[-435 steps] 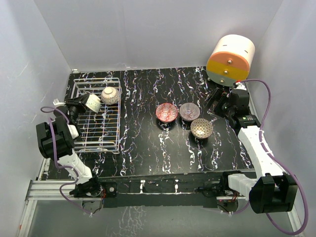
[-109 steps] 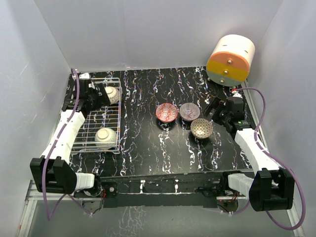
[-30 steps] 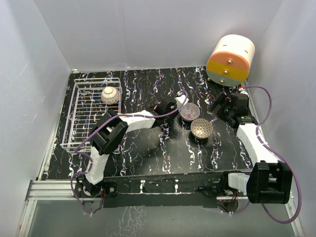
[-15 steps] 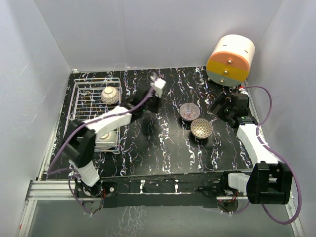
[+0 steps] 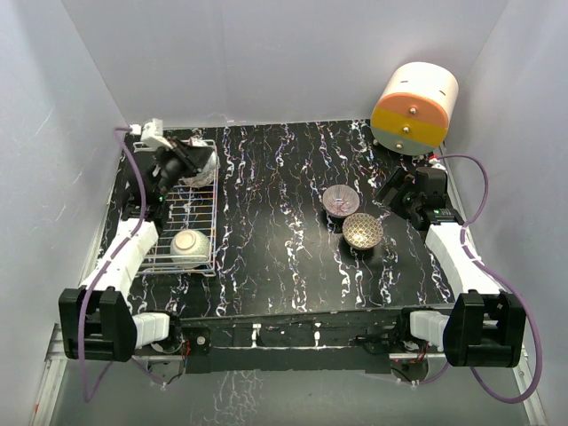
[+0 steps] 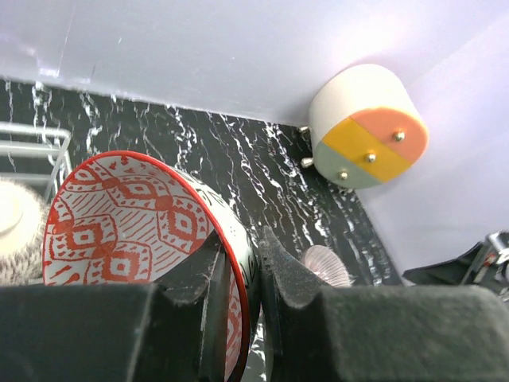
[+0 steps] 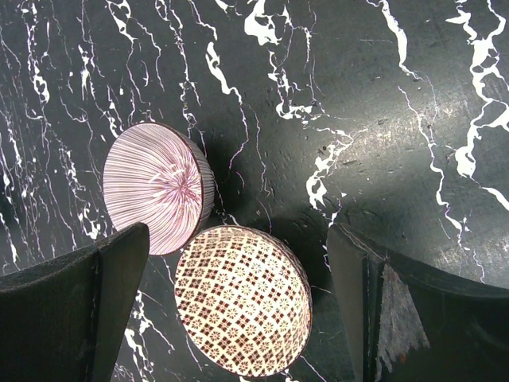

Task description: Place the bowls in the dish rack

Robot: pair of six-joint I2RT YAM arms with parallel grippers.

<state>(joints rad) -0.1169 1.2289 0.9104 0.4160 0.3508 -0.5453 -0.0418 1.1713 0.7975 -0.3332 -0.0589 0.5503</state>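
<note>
My left gripper (image 6: 238, 274) is shut on the rim of the red-patterned bowl (image 6: 127, 219), one finger inside and one outside. In the top view this gripper (image 5: 184, 164) hangs over the far end of the white wire dish rack (image 5: 202, 213), beside an upturned bowl (image 5: 204, 170). Another pale bowl (image 5: 189, 244) sits at the rack's near end. On the table stand the purple-grey bowl (image 5: 340, 200) and the brown-gold bowl (image 5: 362, 230). My right gripper (image 5: 397, 189) is open, its fingers on either side of the brown-gold bowl (image 7: 242, 310) from above, beside the purple-grey bowl (image 7: 155, 187).
A large cream, orange and yellow cylinder (image 5: 413, 106) stands at the far right corner and also shows in the left wrist view as the cylinder (image 6: 370, 127). White walls close in the black marbled table (image 5: 266, 231) on three sides.
My left arm lifted the red bowl from the table's middle and swung it left to above the rack's far end. The right arm has stayed still.
</note>
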